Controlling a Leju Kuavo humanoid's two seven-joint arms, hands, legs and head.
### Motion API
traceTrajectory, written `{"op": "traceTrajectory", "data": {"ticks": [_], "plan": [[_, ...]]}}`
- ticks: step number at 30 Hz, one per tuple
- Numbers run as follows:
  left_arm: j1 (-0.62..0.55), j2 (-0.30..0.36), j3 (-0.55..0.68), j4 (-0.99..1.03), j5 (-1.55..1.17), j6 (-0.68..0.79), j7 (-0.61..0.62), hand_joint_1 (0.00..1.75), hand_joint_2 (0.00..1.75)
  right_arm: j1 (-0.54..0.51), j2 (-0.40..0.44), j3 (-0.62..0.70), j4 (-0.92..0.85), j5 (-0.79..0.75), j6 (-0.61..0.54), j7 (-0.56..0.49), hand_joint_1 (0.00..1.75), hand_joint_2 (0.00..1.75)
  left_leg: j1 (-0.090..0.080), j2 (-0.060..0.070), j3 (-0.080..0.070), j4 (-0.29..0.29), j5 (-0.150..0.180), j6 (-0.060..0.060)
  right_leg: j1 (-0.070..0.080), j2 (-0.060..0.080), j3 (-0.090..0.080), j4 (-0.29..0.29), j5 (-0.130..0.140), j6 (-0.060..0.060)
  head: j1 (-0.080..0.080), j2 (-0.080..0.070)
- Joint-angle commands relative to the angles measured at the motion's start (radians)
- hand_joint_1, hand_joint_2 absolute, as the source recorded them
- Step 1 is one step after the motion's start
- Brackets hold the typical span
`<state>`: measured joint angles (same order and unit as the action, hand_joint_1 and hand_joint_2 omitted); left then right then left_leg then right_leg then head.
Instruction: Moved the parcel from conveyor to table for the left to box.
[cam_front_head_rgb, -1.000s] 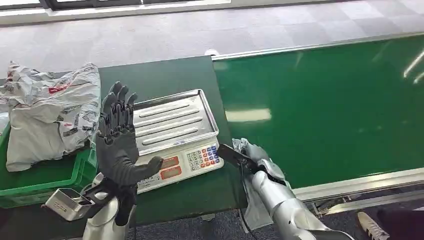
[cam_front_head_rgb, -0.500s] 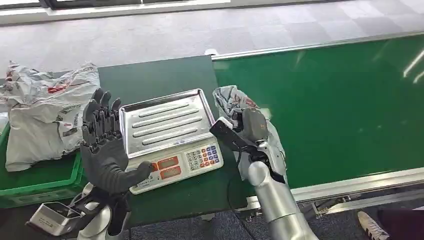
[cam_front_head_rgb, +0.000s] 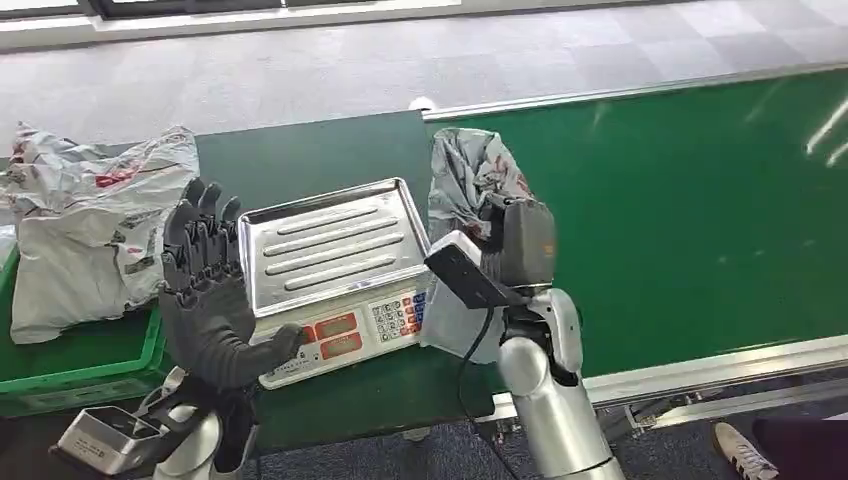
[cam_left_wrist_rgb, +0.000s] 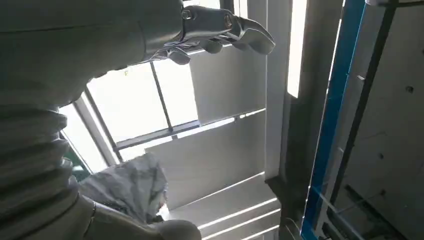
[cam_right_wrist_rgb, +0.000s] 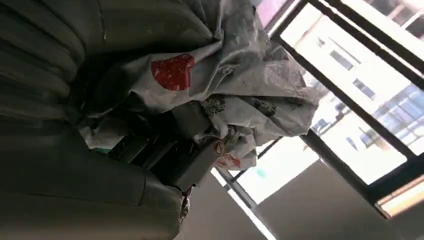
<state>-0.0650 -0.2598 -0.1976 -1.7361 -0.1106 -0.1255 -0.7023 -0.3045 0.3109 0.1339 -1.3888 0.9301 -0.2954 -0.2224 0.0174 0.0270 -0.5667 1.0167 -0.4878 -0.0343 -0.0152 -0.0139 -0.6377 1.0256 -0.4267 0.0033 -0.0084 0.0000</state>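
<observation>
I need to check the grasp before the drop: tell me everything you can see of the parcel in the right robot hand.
The parcel is a soft, crumpled grey-white plastic mailer with dark print and red marks. The right robot hand grips it from below and holds it up in the air, bunched and roughly upright, beside the scale, at the conveyor's near end. Nothing else touches it.

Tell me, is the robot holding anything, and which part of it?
Yes. The right hand grips a crumpled grey parcel around its middle, lifted beside the scale. The left hand is spread and holds nothing.
</observation>
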Motion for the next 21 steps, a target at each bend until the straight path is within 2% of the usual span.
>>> {"op": "traceTrajectory", "data": {"ticks": [1,2,3,4,5,7,8,9,10,13,21], "plan": [[-0.08,0.001,-0.049,0.112,0.016,-0.042,0.004,0.0,1.75,-0.294,0.014,0.084,0.275,-0.08,-0.106,-0.062,1.75,1.75,0.0,-0.003,0.004,-0.003,0.002,0.004,0.0,0.002,0.004,-0.004,0.002,-0.001,0.0,0.0],[-0.091,0.003,-0.061,0.127,0.023,-0.044,0.004,0.0,1.75,-0.346,0.023,0.091,0.357,-0.073,-0.121,-0.069,1.75,1.75,-0.001,0.007,0.001,0.001,0.0,0.002,-0.001,0.009,-0.002,0.001,0.003,0.0,0.0,0.0],[-0.105,0.008,-0.081,0.146,0.037,-0.048,0.004,0.0,1.75,-0.417,0.038,0.095,0.481,-0.088,-0.132,-0.083,1.75,1.75,-0.001,0.006,0.001,0.001,0.001,0.003,-0.001,0.009,-0.001,0.0,0.003,0.0,0.0,0.0],[-0.111,0.008,-0.086,0.154,0.039,-0.048,0.004,0.0,1.75,-0.442,0.038,0.105,0.522,-0.11,-0.117,-0.079,1.75,1.75,-0.002,0.009,-0.002,0.001,0.0,0.003,-0.002,0.011,0.0,0.001,0.004,0.0,0.0,0.0],[-0.117,0.007,-0.091,0.162,0.041,-0.046,0.004,0.0,1.75,-0.468,0.038,0.12,0.565,-0.118,-0.129,-0.072,1.75,1.75,-0.001,0.005,-0.007,-0.001,0.002,0.003,-0.001,0.008,0.0,-0.001,0.005,-0.001,0.0,0.0],[-0.139,0.009,-0.105,0.185,0.046,-0.03,0.004,0.0,1.75,-0.554,0.038,0.215,0.708,-0.188,-0.167,-0.051,1.75,1.75,-0.001,0.006,-0.006,-0.002,0.002,0.003,-0.001,0.007,0.0,-0.002,0.005,-0.001,0.0,0.0],[-0.14,0.01,-0.106,0.187,0.047,-0.027,0.004,0.0,1.75,-0.565,0.038,0.238,0.722,-0.218,-0.159,-0.047,1.75,1.75,-0.001,0.003,-0.006,-0.002,0.003,0.003,-0.001,0.005,0.001,-0.002,0.004,-0.001,0.0,0.0],[-0.138,0.012,-0.103,0.188,0.049,-0.021,0.004,0.0,1.75,-0.594,0.038,0.322,0.76,-0.267,-0.184,-0.016,1.75,1.75,-0.001,0.003,-0.002,-0.003,0.004,0.004,-0.001,0.005,0.001,-0.003,0.004,-0.002,0.0,0.0],[-0.131,0.013,-0.101,0.185,0.048,-0.02,0.004,0.0,1.75,-0.607,0.038,0.364,0.778,-0.287,-0.199,0.0,1.75,1.75,-0.001,0.002,0.002,-0.004,0.006,0.003,-0.001,0.004,0.002,-0.004,0.005,-0.001,0.0,0.0],[-0.12,0.017,-0.099,0.185,0.048,-0.028,0.004,0.0,1.75,-0.625,0.038,0.415,0.816,-0.307,-0.238,0.044,1.75,1.75,-0.001,0.001,0.0,-0.001,0.006,0.002,-0.001,0.003,0.0,0.0,0.005,-0.001,0.0,0.0],[-0.124,0.016,-0.105,0.205,0.044,-0.044,0.004,0.0,1.75,-0.675,0.038,0.407,0.945,-0.32,-0.242,0.075,1.75,1.75,-0.001,-0.005,-0.001,-0.002,0.008,0.003,0.0,-0.001,0.001,-0.002,0.006,-0.001,0.0,0.0]]}}
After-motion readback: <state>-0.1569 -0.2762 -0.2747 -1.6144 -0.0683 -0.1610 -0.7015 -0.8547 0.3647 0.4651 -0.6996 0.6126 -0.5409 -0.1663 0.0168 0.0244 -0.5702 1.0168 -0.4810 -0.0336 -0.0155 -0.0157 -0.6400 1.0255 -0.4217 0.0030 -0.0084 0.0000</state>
